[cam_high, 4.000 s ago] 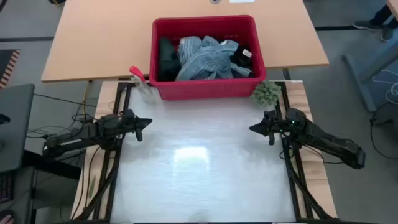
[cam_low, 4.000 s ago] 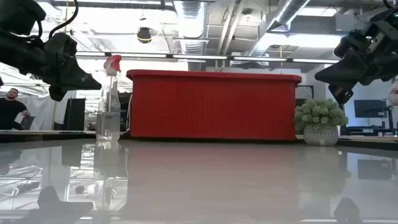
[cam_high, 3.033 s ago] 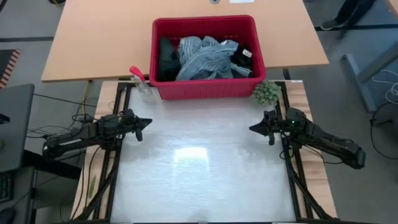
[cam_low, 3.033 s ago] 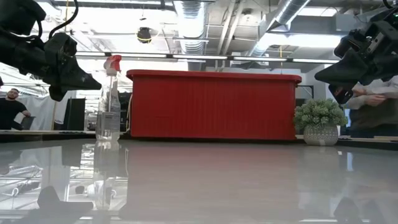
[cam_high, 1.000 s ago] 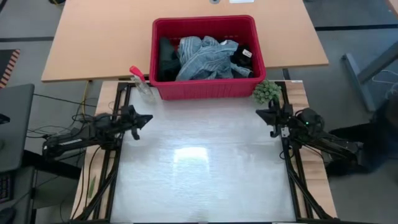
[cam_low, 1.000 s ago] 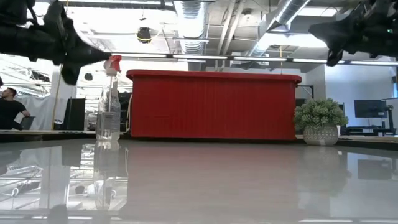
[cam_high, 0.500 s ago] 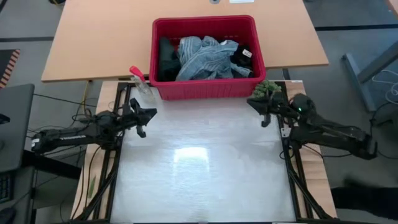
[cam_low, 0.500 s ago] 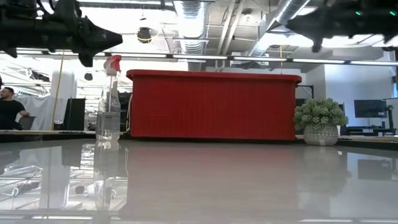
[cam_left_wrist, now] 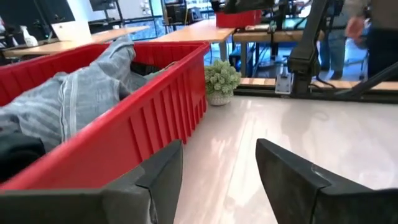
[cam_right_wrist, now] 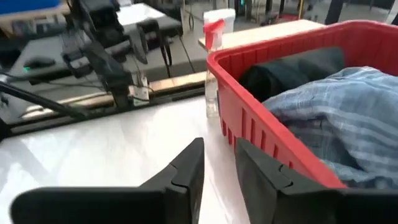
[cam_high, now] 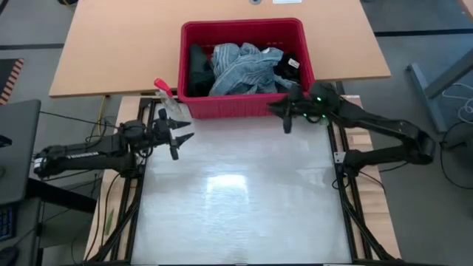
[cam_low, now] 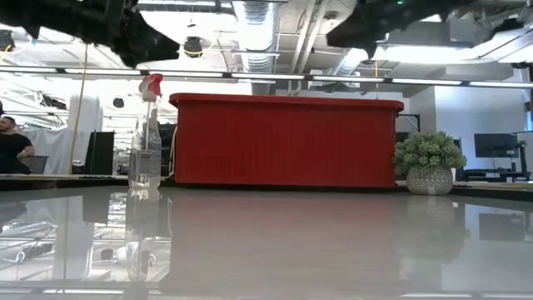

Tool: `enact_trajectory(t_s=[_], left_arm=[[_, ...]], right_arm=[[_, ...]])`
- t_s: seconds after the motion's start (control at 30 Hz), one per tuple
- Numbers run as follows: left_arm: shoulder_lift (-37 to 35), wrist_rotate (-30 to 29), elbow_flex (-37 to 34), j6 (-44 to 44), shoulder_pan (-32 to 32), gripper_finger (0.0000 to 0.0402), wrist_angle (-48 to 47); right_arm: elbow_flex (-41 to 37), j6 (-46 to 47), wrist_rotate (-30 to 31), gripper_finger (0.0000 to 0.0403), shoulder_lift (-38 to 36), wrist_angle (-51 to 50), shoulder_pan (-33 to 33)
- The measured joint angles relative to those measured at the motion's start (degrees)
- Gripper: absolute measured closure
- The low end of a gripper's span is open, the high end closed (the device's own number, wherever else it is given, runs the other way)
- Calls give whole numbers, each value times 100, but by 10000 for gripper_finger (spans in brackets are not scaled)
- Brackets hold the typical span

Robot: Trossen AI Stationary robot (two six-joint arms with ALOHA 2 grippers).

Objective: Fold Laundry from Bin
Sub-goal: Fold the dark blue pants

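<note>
Seen from above, the red bin (cam_high: 244,68) sits at the far edge of the white table (cam_high: 236,199), heaped with laundry (cam_high: 244,66): pale striped cloth in the middle, a dark piece at one end, a small black piece at the other. A spray bottle (cam_high: 168,100) stands at the bin's near left corner. The left gripper (cam_high: 179,137) hovers over the table's left side near that bottle, fingers parted and empty. The right gripper (cam_high: 278,112) hangs just in front of the bin's near wall, right of centre, holding nothing.

At table height, only the bin's solid red wall (cam_low: 285,142) shows, its contents hidden. The bottle (cam_low: 146,137) stands to its left and a small potted green plant (cam_low: 429,165) to its right; both arms are dark shapes at the top edge. A person (cam_low: 12,146) stands far off at the left.

The left wrist camera looks along the bin's outer wall (cam_left_wrist: 143,118) with grey striped cloth (cam_left_wrist: 81,87) spilling inside and the plant (cam_left_wrist: 222,79) beyond; its fingers (cam_left_wrist: 158,180) stand well apart over bare tabletop.

The right wrist camera shows blue-white striped cloth (cam_right_wrist: 339,118) and a dark piece (cam_right_wrist: 292,74) in the bin, the bottle (cam_right_wrist: 213,62) past its corner; its fingers (cam_right_wrist: 186,171) are a narrow gap apart, touching nothing.
</note>
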Motion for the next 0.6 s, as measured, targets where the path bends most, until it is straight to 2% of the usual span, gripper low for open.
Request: enact_trajectory(t_s=[0.2, 0.27, 0.4, 0.6], left_arm=[[762, -28, 722, 501, 4, 208, -34], [1104, -247, 1117, 748, 38, 208, -29], [1956, -733, 2114, 1218, 258, 208, -142], [3494, -733, 3869, 1568, 942, 208, -1316]], right_arm=[[435, -148, -2, 255, 719, -270, 85], [523, -165, -7, 253, 834, -409, 147], [592, -168, -17, 255, 890, -766, 335], [599, -165, -26, 259, 855, -1555, 752]])
